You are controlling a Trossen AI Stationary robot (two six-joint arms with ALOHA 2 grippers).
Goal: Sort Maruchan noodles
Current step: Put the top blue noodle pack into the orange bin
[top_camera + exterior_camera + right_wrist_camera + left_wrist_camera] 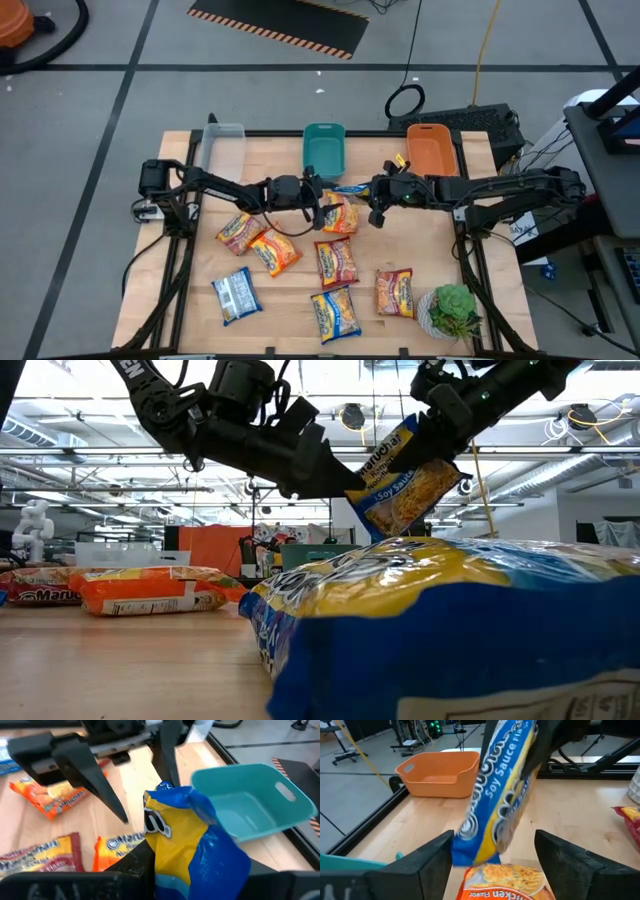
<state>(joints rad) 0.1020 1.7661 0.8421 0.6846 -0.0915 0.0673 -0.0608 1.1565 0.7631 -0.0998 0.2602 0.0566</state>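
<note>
A blue-and-yellow soy sauce Maruchan packet (402, 488) hangs in the air over the table's middle, with my right gripper (432, 442) shut on it. My left gripper (492, 855) is open, a finger on either side of the packet's lower end (470, 847); whether the finger (427, 865) touches it, I cannot tell. In the high view the two grippers face each other, left (318, 200) and right (370, 196). Several more packets lie flat on the wood, among them an orange one (274, 251) and a blue-white one (235, 296). My right gripper pinches the packet's upper end (428, 432) between its two fingers, coming in from the table's right and slanting down. The packet hangs tilted below the fingers, clear of the table, its crumpled far end (172, 800) pointing toward my left gripper.
Three bins stand along the far edge: a clear one (222, 145), a teal one (323, 148) and an orange one (432, 148). A green potted plant (455, 310) stands at the near right corner. An orange chicken-flavour packet (502, 880) lies right under my left gripper.
</note>
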